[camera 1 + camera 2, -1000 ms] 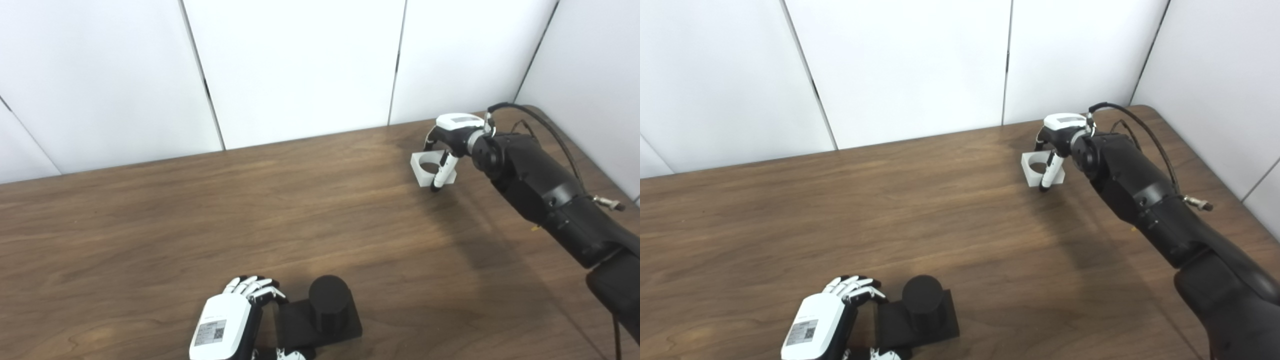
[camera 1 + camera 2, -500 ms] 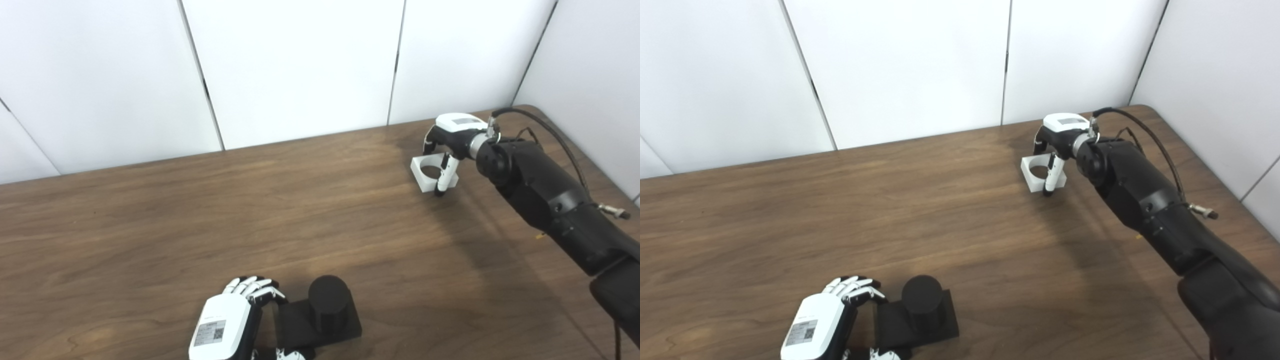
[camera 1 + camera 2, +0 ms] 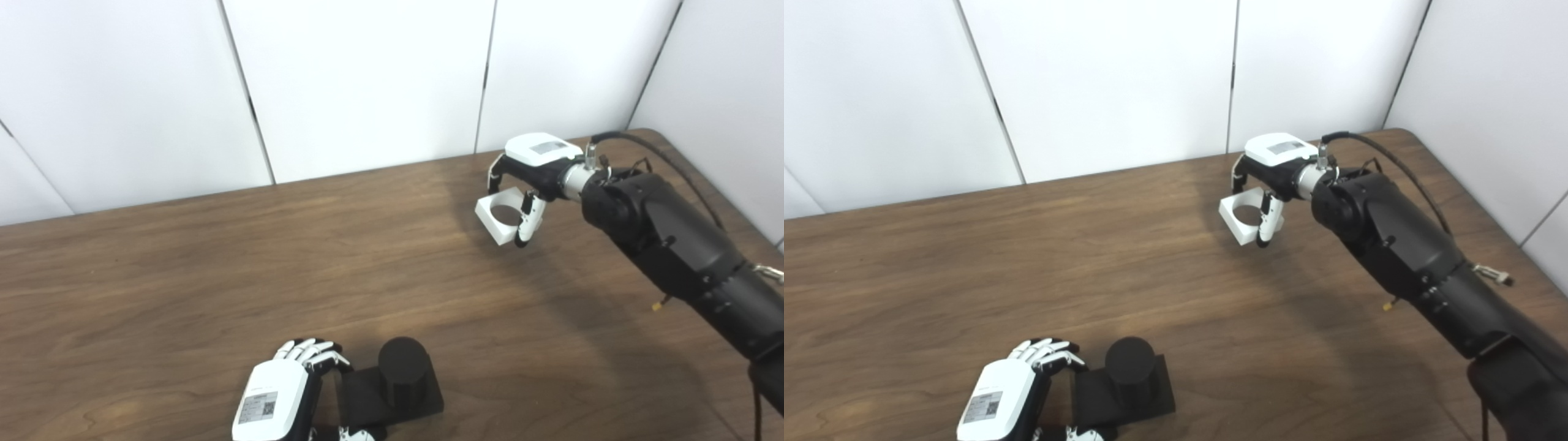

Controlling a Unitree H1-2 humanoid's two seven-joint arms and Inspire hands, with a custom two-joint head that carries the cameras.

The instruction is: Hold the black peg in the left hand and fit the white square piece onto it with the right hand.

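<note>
1. Peg (image 3: 402,367) stands upright on its base near the table's (image 3: 184,263) front edge, left of centre.
2. Left hand (image 3: 275,401) sits just left of the peg's base, fingers touching it (grip unclear).
3. Square piece (image 3: 501,214) is held in the right hand (image 3: 534,174), above the table's far right part, tilted.
4. Peg and square piece are well apart; wall panels (image 3: 361,79) stand behind the table.

2 adjacent head views, downward onto table (image 3: 184,257)
</note>
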